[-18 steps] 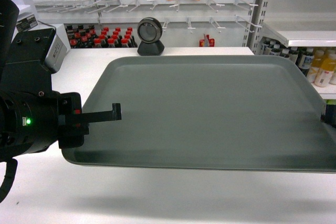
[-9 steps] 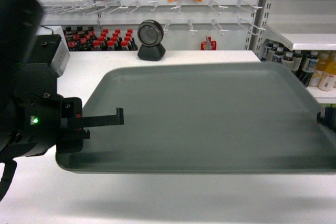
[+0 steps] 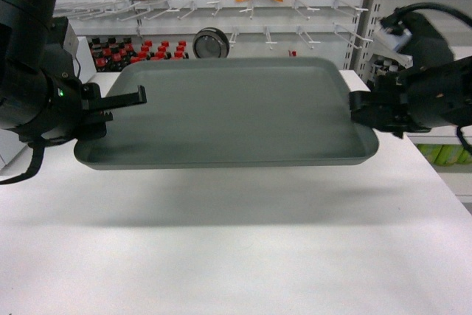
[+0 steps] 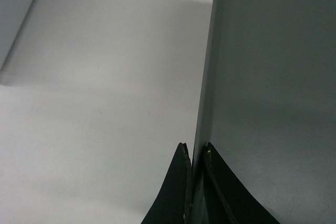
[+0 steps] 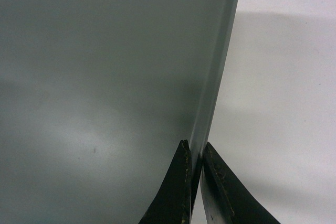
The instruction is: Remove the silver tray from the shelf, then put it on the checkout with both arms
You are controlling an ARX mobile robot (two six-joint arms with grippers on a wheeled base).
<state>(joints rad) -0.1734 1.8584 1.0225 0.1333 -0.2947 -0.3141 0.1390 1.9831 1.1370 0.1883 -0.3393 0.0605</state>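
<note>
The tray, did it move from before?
Yes. The tray moved away from the camera, now hiding the base of the round black scanner behind it.

The silver tray (image 3: 228,108) now hangs farther from the head camera and higher over the checkout (image 3: 236,248), its whole outline showing, with the right gripper (image 3: 359,112) and its arm newly in view at its right rim.

Left gripper (image 4: 195,153) clamped on the silver tray (image 4: 273,77) rim, one black finger (image 4: 176,192) outside, the other inside. Below and left, white checkout (image 4: 100,103) with the tray's shadow.
</note>
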